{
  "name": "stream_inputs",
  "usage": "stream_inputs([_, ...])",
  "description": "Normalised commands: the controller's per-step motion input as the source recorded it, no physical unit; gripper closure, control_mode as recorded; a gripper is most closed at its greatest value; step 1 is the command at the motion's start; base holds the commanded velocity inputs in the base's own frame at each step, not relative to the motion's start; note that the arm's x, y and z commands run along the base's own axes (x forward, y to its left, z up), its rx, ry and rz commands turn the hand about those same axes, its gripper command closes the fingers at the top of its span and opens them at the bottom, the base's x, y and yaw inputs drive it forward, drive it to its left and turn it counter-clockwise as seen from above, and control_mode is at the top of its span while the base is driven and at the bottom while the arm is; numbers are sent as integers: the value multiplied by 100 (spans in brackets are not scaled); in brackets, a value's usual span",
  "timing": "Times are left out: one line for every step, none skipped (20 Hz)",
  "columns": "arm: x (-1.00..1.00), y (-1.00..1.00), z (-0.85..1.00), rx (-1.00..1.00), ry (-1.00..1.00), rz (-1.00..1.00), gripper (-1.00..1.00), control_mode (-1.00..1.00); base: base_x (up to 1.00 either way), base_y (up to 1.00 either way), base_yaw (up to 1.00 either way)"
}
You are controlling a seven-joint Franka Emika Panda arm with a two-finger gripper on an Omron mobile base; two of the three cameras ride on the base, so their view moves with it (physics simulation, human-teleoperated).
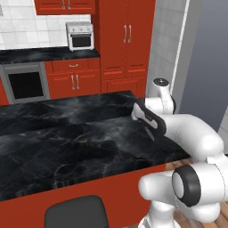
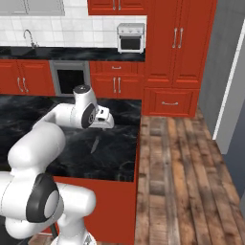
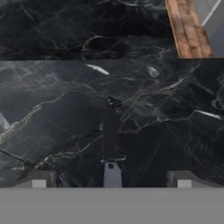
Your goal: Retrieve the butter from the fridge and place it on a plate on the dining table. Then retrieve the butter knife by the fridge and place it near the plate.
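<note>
Tool open, jaws spread wide, empty, poised over the black marble surface. Butter knife lies flat on the surface directly below the tool, apart from the fingertips. No legible writing or labels.

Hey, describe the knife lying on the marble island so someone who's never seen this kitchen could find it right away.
Start at the long red-sided dining table with its black, white-veined marble top, and go to the end beside the wooden floor. The knife lies flat there: slim, with a dark handle and pale grey blade, straighter than the veins.
</note>
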Motion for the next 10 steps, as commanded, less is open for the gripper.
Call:
stream_inputs([0, 0, -26, 0, 2, 0, -100, -100, 0, 0, 0])
stream_inputs([1, 0, -24, 0, 0, 0, -100, -100, 0, 0, 0])
stream_inputs([6, 0, -26, 0, 0, 0, -100, -100, 0, 0, 0])
stream_inputs([8, 0, -25, 0, 0, 0, -100, -100, 0, 0, 0])
stream_inputs([4, 0, -23, 0, 0, 0, -100, -100, 0, 0, 0])
stream_inputs([4, 0, -26, 0, 0, 0, -100, -100, 0, 0, 0])
stream_inputs([4, 0, -25, 0, 0, 0, -100, -100, 0, 0, 0])
stream_inputs([4, 0, -23, 0, 0, 0, -100, -100, 0, 0, 0])
stream_inputs([5, 0, -21, 0, 0, 0, -100, -100, 0, 0, 0])
stream_inputs([6, 0, -15, 0, 0, 0, -100, -100, 0, 0, 0])
